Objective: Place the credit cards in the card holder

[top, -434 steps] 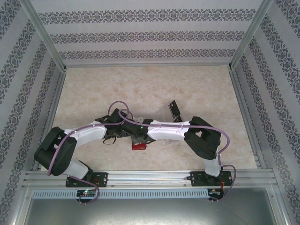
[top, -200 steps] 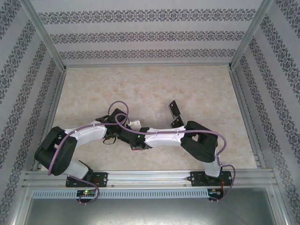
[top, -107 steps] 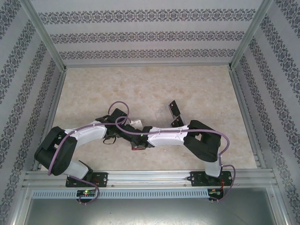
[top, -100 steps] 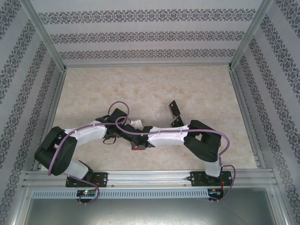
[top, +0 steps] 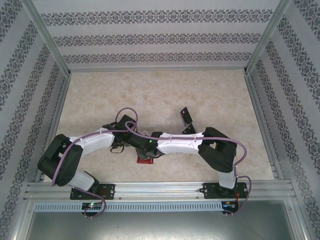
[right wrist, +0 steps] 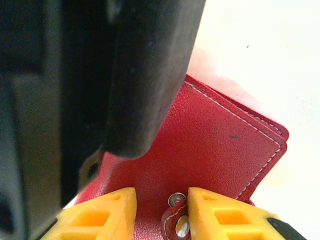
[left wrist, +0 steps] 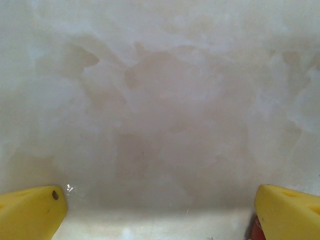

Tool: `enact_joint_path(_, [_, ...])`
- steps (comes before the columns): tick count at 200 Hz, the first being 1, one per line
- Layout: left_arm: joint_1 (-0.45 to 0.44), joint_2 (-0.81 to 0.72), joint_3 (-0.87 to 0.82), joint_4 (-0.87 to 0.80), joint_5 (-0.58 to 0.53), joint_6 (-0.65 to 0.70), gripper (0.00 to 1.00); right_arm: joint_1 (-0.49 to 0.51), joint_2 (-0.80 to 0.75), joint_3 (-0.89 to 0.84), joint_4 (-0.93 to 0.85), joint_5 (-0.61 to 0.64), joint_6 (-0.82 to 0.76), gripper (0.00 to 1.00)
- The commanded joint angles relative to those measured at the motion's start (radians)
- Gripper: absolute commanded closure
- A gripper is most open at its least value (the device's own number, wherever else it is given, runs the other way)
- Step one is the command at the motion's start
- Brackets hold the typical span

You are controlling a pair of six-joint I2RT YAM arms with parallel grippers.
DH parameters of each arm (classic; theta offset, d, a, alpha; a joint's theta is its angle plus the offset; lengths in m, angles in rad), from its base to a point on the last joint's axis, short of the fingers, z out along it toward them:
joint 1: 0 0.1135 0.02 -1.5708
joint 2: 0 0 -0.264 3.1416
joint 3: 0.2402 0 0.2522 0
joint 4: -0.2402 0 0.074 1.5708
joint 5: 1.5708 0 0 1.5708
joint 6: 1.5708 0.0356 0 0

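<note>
Progress is looking early. Two cards (top: 186,116) are lying out on the table (top: 165,95), right of centre in the top view, one just above the other and both well apart from the wallet (top: 145,159). The wallet is sitting just below centre, where the two arms are crossing over it, so those cards are still waiting to be filed. Whether any card is already sitting inside the wallet cannot be told, since no pocket is showing.

In the right wrist view the wallet (right wrist: 220,145) is showing only its stitched red outer face, running from centre to lower right. It is probably lying folded rather than spread open. The right gripper (right wrist: 161,215) is hovering at the bottom edge with its jaws standing a little apart and the snap tab (right wrist: 176,226) sitting between them. Bare red is showing to the left of the tab, so the tab is looking released rather than pinched. A black casing (right wrist: 140,75) is blocking the upper left of that view.

The left gripper (left wrist: 160,212) is spreading wide and gripping nothing, pointing at bare table (left wrist: 160,100). A sliver of red is peeking past its finger in the lower right corner.

Left to do, by this reading: getting the pockets exposed, fetching each card and sliding it in.
</note>
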Motion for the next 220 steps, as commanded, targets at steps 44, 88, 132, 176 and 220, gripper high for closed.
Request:
enact_joint_path(44, [-0.049,0.115,-0.066,0.064,0.304,-0.031,0.0,0.013,-0.002,0.011,-0.092,-0.04,-0.051,0.57])
enact_joint_path(88, [-0.049,0.115,-0.063,0.063,0.304,-0.029,0.0,0.011,-0.017,0.034,-0.103,-0.027,-0.06,0.56])
enact_joint_path(132, [-0.05,0.119,-0.066,0.069,0.306,-0.029,0.0,0.011,-0.029,0.041,-0.103,-0.025,-0.064,0.56])
enact_joint_path(176, [-0.049,0.124,-0.066,0.073,0.311,-0.029,0.0,0.011,-0.065,0.037,-0.086,0.004,-0.065,0.55])
enact_joint_path(220, [-0.05,0.127,-0.067,0.078,0.308,-0.033,0.0,0.012,-0.119,0.042,-0.093,0.062,-0.067,0.53])
